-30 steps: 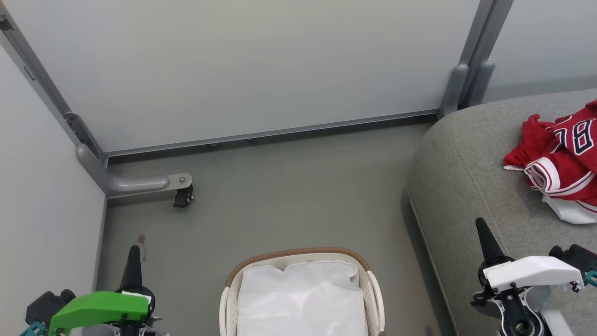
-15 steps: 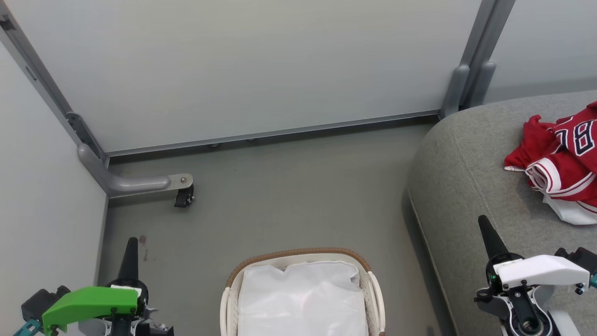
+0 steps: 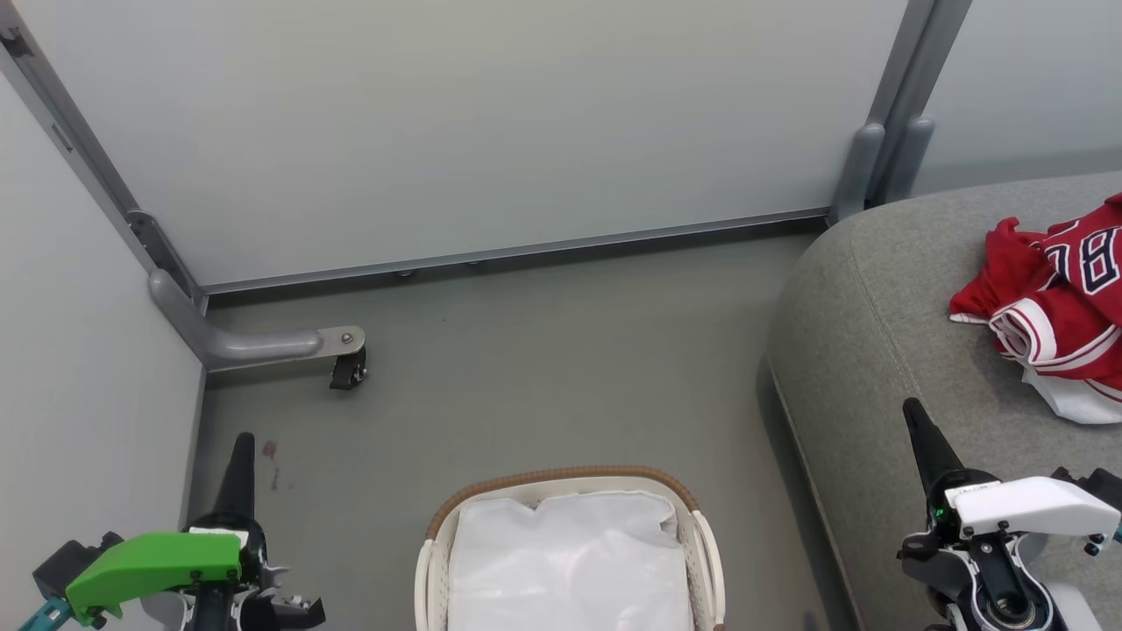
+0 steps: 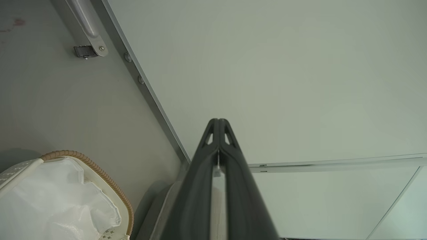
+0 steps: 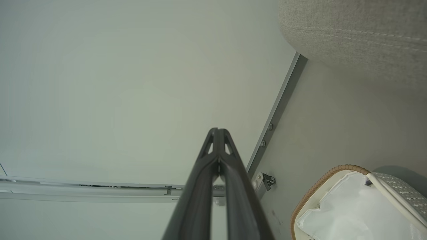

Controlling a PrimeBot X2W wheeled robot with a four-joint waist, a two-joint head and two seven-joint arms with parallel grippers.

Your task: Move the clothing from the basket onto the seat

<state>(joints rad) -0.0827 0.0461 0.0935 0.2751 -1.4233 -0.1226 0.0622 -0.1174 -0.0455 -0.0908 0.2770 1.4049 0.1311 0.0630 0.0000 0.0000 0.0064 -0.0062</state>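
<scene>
Both were shut, empty: left gripper (image 3: 243,451) and right gripper (image 3: 916,416). Jerseys (image 3: 1061,302) lay on the cushion (image 3: 877,350), well beyond the right one.

Cannot follow the basket (image 3: 561,476) past its far half: lost below the head view's bottom edge, and cut again at a bottom corner of each wrist view. Cannot see beneath the white liner (image 3: 570,561), spread across the whole inside. Loses the clothing (image 3: 1065,320) at the right edge, lettering clipped mid-figure and not readable in full. Same for the seat (image 3: 877,368), running out to the right and near. Makes out the left pincer (image 3: 243,447) and right pincer (image 3: 916,419) as single dark spikes, bases hidden under green and white covers, arms cut off near. Cannot identify the small reddish mark (image 3: 269,450) on the floor.
</scene>
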